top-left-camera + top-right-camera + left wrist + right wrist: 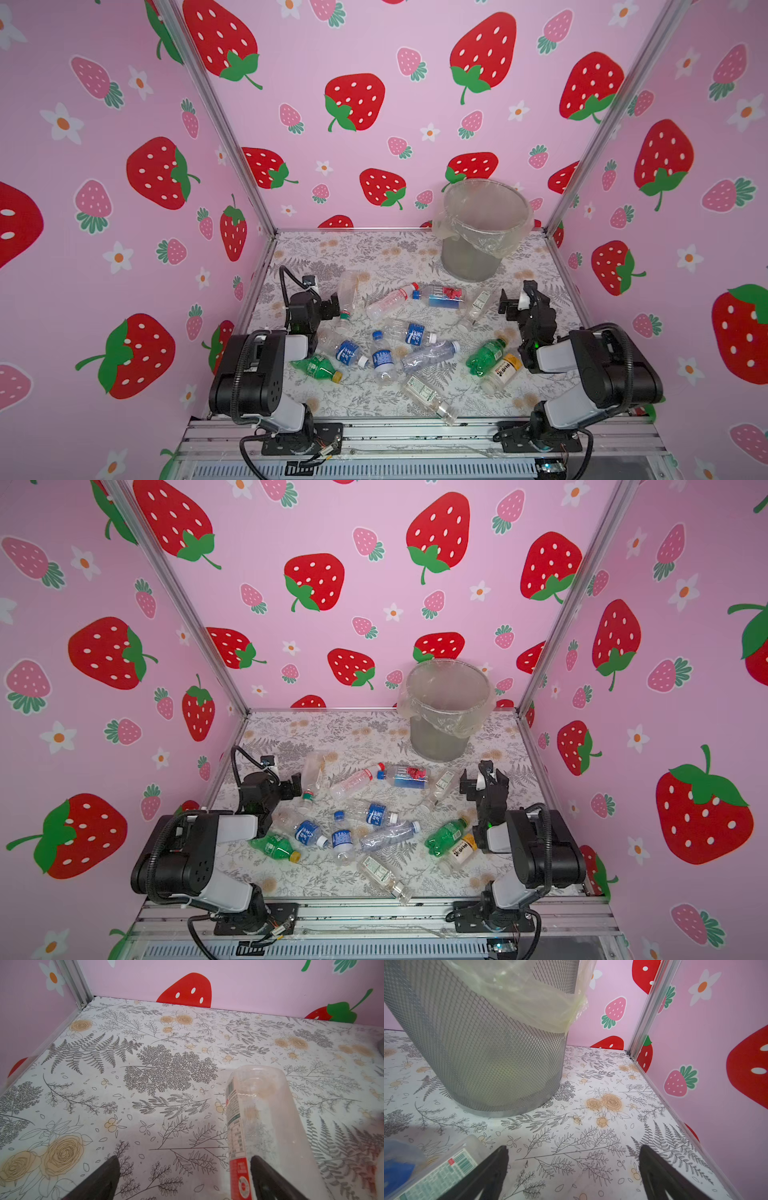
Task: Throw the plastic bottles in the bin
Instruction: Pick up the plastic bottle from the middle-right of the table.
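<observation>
**Nothing binned yet; both end effectors empty**

I find the task at its start. About a dozen small plastic bottles [382, 359] lie scattered over the middle and near half of the fern-printed surface [357, 253]. All are outside the round grey mesh bin [467, 259], which stands upright by the far right corner. From above I see no bottle in it, so every one remains to be moved.

The left end effector [184, 1157] stands wide open and grips nothing; one finger [270, 1180] lies just beside a clear bottle with a red-and-white label [259, 1122]. The right end effector [573, 1148] is equally wide and empty, over bare surface near the bin's base.

The bottles are thin-walled and round-bodied, mostly clear, with two green bottles [318, 368] and one crumpled bottle [430, 354]. I judge they will roll and dent easily. The bin is stiff tapered mesh, with a flimsy clear liner bag [533, 1003] folded over its rim.
</observation>
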